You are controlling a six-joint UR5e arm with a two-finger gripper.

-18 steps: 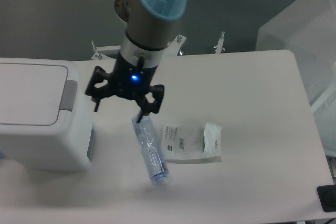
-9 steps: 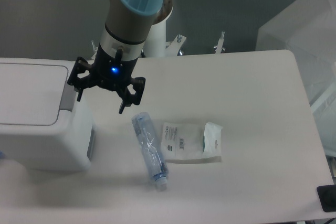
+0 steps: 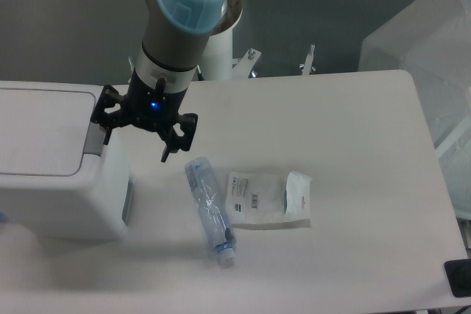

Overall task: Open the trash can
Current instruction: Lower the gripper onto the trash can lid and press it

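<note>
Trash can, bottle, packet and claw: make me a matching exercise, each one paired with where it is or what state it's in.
Things:
1. trash can
2. bottle
3. packet
4. claw

Descriptions:
A. lying on its side, cap toward the near edge
B. open, empty, at the grey button side of the lid
C. at the table's left end, lid shut
D. flat, white, just right of the bottle

Pairs: 1-C, 2-A, 3-D, 4-B
</note>
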